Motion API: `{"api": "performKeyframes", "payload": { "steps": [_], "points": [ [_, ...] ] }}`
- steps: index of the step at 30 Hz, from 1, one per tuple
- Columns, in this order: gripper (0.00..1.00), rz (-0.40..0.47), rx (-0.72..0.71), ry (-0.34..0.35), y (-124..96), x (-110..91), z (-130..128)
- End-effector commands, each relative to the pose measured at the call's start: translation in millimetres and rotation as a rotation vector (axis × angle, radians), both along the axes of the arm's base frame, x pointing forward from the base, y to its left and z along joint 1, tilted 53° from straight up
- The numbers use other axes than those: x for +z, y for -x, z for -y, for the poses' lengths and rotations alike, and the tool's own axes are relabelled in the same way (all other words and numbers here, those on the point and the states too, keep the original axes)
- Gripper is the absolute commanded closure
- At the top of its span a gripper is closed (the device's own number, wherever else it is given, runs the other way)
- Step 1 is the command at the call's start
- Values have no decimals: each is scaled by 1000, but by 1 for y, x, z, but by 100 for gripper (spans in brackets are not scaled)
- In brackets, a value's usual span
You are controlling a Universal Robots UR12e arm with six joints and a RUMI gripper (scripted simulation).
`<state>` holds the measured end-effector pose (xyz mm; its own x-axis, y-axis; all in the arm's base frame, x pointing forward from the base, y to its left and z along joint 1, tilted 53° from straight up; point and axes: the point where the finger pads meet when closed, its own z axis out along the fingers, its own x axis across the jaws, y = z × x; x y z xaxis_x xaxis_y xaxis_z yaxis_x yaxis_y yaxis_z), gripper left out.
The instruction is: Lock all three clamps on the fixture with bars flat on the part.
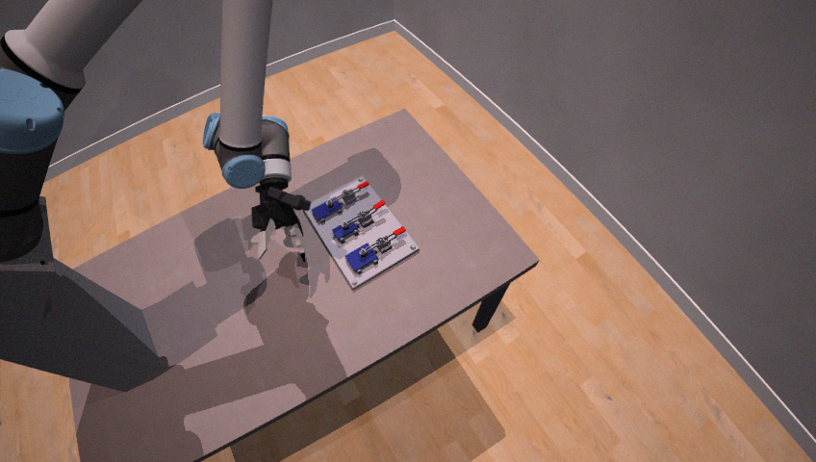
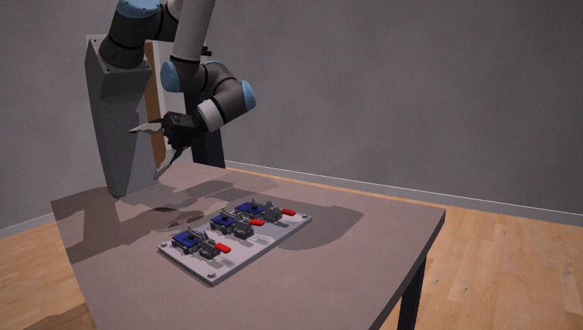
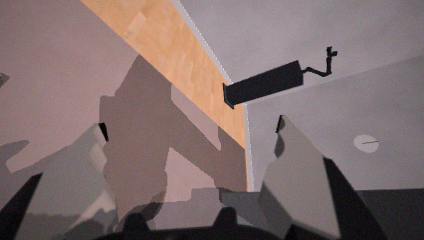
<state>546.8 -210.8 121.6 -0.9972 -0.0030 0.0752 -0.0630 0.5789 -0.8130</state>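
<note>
Grey walls and wood flooring surround the brown-grey table (image 1: 435, 297), where the pale metal fixture plate (image 1: 395, 260) carries three red-handled toggle clamps (image 1: 366, 218). At its nine o'clock hovers the black two-jaw gripper (image 1: 280, 243), jaws wide, holding nothing. Stiff, over-centre handles likely need firm pushes at their red tips.

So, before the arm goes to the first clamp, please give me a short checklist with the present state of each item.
1. Gripper open and holding nothing: ok, the fingers stand wide apart with nothing between them.
2. Gripper away from the fixture plate: ok, it hangs above the table, off to the side of the plate.
3. All three red handles in view and free of obstacles: ok.
4. Handles lie low: ok, but whether any clamp is really locked: cannot tell.
5. Bars flat on the blue parts: cannot tell, too small.
6. Wrist camera sees the clamps: not ok, it shows only table, floor and wall.
</note>
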Motion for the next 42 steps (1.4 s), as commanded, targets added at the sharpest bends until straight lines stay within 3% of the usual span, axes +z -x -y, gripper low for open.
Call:
{"api": "performKeyframes", "payload": {
  "steps": [1, 20, 28, 42],
  "points": [
    [0, 10, 104, -10, -8, 9, 1],
    [0, 25, 400, -36, -33, 37, 4],
    [0, 36, 624, -54, -53, 60, 7],
    [0, 50, 897, -74, -77, 87, 9]
  ]
}}
